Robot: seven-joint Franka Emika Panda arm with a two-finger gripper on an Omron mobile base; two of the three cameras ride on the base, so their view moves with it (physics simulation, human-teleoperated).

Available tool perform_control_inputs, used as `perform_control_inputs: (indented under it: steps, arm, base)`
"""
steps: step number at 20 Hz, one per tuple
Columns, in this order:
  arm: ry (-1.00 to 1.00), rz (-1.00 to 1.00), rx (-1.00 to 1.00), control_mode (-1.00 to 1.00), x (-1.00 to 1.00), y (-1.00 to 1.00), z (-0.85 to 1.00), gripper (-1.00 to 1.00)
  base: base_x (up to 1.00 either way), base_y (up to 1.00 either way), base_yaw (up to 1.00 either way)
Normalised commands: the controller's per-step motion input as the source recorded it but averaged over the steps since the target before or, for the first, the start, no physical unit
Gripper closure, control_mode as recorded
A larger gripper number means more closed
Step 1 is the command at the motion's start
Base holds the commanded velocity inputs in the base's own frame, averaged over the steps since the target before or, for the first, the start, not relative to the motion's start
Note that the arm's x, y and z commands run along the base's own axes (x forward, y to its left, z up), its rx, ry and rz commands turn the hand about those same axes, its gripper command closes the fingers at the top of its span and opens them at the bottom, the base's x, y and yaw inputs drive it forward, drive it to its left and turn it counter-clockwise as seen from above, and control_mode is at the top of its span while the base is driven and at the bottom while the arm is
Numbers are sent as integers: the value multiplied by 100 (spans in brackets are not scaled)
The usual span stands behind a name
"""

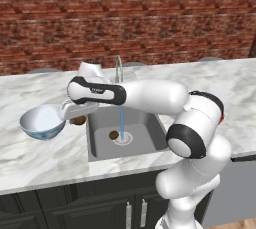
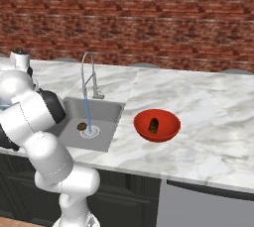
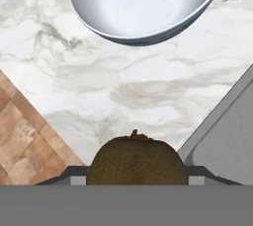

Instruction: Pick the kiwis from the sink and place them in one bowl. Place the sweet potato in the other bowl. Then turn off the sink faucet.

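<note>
The arm [image 1: 150, 95] was glossy white, built of rounded, tube-like links that swelled at each joint. Black bands ringed the joints, one wide dark collar circling the elbow [image 1: 187, 140] and another wrapping the forearm, where small pale lettering, too small to read, ran along the black. A hint of red showed at one joint's edge. The tool [image 1: 75, 110] was pale grey-white and boxy.
</note>
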Motion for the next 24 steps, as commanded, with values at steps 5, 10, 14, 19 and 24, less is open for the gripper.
perform_control_inputs:
  steps: [5, 10, 14, 19, 24]
  arm:
    - [0, 0, 0, -100, 11, 21, 0, 100]
    - [-5, 0, 0, -100, 7, 12, 0, 100]
    - [-6, 0, 0, -100, 6, 11, 1, 100]
    - [-7, -1, 0, -100, 15, 10, 0, 100]
    - [-5, -2, 0, -100, 23, 7, 0, 100]
  base:
    - [0, 0, 0]
    - [0, 0, 0]
    - [0, 0, 0]
    - [0, 0, 0]
    - [0, 0, 0]
